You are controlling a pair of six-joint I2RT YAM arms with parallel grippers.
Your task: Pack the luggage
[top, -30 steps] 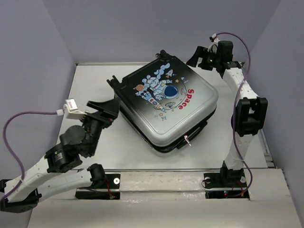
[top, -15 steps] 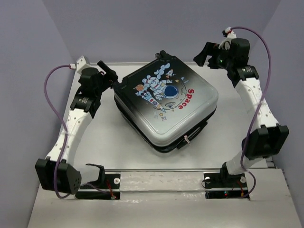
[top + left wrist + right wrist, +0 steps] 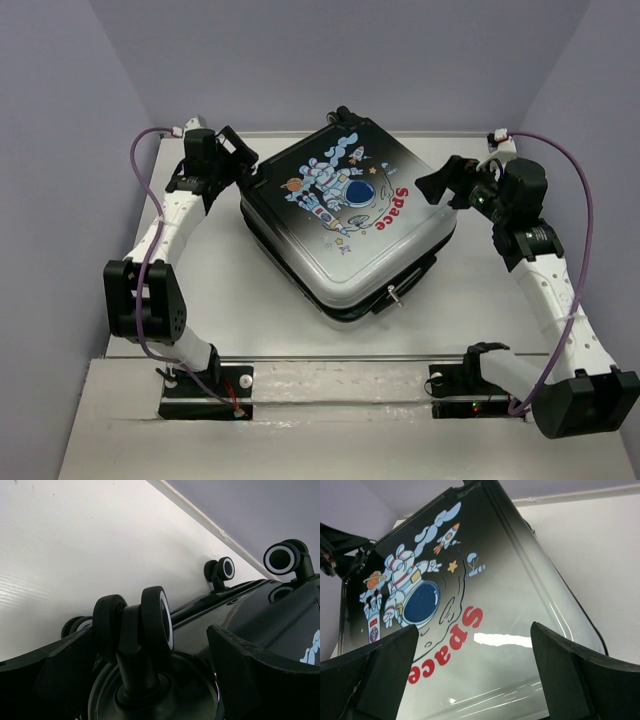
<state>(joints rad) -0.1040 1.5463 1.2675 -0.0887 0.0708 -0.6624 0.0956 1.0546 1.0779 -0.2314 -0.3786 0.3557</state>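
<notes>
The suitcase (image 3: 350, 225) lies flat and closed near the middle of the tabletop (image 3: 240, 310), turned cornerwise. Its shell fades from black to silvery white, with a cartoon astronaut and red "Space" facing up. Its black wheels (image 3: 156, 620) point toward the far left corner.

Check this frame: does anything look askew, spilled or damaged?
Only the luggage stands out mildly: it lies flat and closed, turned diagonally to the edges of the table. No spill or damage shows. The left tool is open by its wheels, and the right tool is open at the opposite side, holding nothing.
</notes>
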